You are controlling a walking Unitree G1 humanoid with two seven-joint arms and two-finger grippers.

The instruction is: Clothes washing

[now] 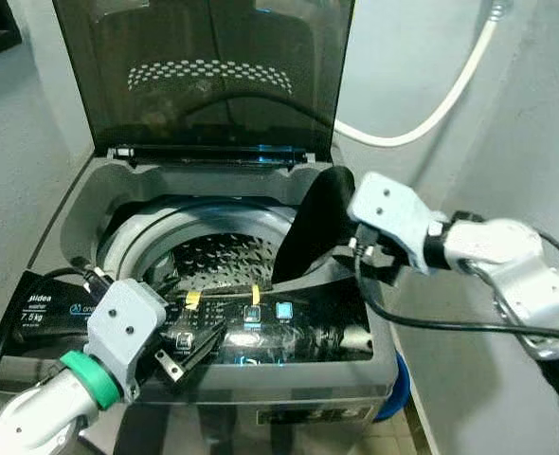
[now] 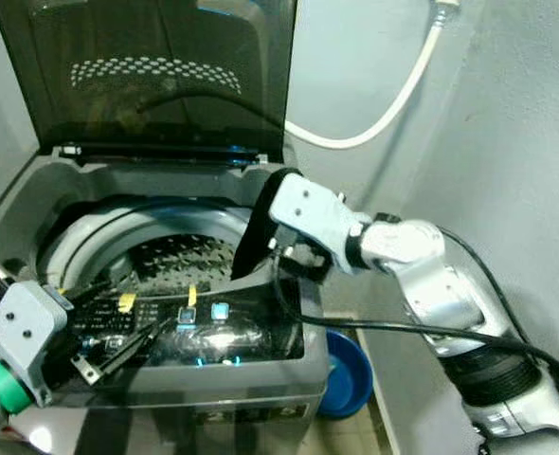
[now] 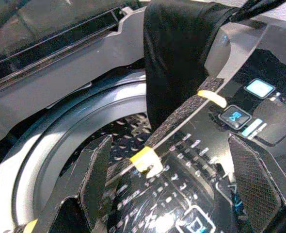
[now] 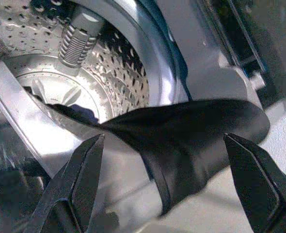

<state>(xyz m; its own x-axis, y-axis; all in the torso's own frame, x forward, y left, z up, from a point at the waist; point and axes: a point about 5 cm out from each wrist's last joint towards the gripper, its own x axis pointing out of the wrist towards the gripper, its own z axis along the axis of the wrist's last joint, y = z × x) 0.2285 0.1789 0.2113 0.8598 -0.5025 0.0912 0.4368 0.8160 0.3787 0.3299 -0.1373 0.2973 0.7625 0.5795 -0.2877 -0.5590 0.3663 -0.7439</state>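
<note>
A top-loading washing machine (image 1: 118,204) stands with its dark lid (image 1: 204,66) raised against the wall. A black garment (image 1: 317,223) is draped over the right rim of the tub opening, part of it hanging down toward the perforated steel drum (image 1: 218,258) and part lying on the machine's top beside the control panel (image 1: 261,327). The right gripper (image 4: 167,160) is positioned at the right edge of the machine, close to the draped garment; in the right wrist view its fingers (image 4: 77,179) stand wide apart with the cloth lying between them, not clamped. The left gripper (image 3: 174,179) hovers over the control panel at the front, its fingers likewise apart and holding nothing. A white hose (image 1: 431,109) runs along the wall behind. The garment appears soft, limp and light; it will likely sag and fold under any grip and may snag on the rim. In the inspector's judgement, the best hold is the bunched fold resting on the rim, from which it can be lifted clear and dropped into the drum. The cloth is not yet fully inside.
</note>
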